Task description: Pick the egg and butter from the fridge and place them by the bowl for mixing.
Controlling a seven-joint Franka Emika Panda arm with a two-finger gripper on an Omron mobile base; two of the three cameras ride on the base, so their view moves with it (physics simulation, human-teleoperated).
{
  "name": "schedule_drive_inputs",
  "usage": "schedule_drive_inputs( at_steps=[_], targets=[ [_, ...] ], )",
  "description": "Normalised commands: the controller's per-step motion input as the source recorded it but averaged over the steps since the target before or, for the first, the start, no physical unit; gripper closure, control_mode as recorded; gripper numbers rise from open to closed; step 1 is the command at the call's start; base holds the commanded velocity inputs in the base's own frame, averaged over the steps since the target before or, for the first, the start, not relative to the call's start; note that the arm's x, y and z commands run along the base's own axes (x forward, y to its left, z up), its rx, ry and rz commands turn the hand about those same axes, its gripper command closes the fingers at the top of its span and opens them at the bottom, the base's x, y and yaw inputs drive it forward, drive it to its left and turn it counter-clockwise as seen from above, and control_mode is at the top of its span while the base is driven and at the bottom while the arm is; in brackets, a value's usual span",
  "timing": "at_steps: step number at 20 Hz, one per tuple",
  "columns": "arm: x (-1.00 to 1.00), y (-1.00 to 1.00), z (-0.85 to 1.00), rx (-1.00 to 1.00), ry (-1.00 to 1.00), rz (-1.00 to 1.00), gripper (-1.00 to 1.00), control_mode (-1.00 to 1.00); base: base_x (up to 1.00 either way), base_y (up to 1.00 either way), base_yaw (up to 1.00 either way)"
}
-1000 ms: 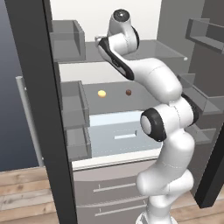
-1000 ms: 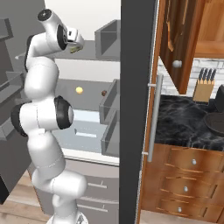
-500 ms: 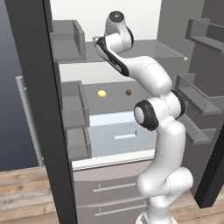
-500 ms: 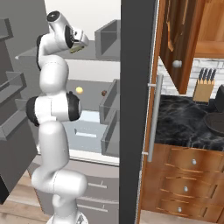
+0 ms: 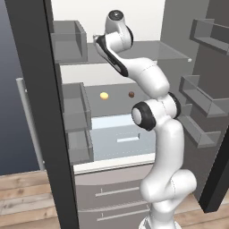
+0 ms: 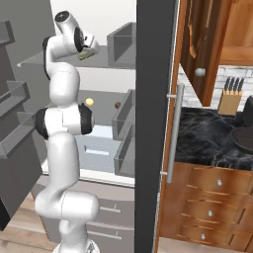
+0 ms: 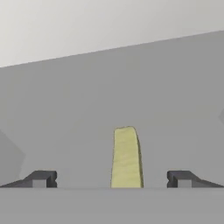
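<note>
The fridge (image 5: 134, 67) stands open with my arm reaching onto its upper glass shelf (image 5: 156, 51). The butter (image 7: 126, 157), a pale yellow upright block, stands on that shelf between my wide-apart fingertips (image 7: 41, 178), untouched by either. My gripper (image 7: 112, 179) is open, and the right base view shows the gripper (image 6: 90, 49) just above the butter (image 6: 84, 56). One shelf lower lies the egg (image 5: 104, 95), small and yellow-orange, also visible as the egg (image 6: 89, 102). The dark bowl (image 6: 243, 139) sits on the black counter to the right of the fridge.
A small dark brown ball (image 5: 131, 94) lies right of the egg. Grey door bins (image 5: 74, 42) line the dark fridge door (image 6: 153, 123). A pale blue drawer (image 5: 118, 134) sits below. A knife block (image 6: 228, 99) stands on the counter, above wooden drawers (image 6: 212, 197).
The arm has straightened upward and pushed the hand deeper over the upper shelf toward the butter. The gripper has stayed open. Egg and brown ball have not moved.
</note>
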Motion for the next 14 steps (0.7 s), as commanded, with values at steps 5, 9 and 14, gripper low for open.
schedule_drive_inputs(
  at_steps=[5, 9, 14],
  targets=[
    [-0.20, 0.00, -0.55, 0.08, -0.05, -0.02, -1.00, -1.00, 0.00, 0.00, 0.00],
    [-0.07, -0.08, -0.61, 0.00, -0.11, 0.00, -1.00, -1.00, 0.00, 0.00, 0.00],
    [0.03, -0.02, -0.17, 0.00, -0.10, 0.00, 1.00, -1.00, 0.00, 0.00, 0.00]
  ],
)
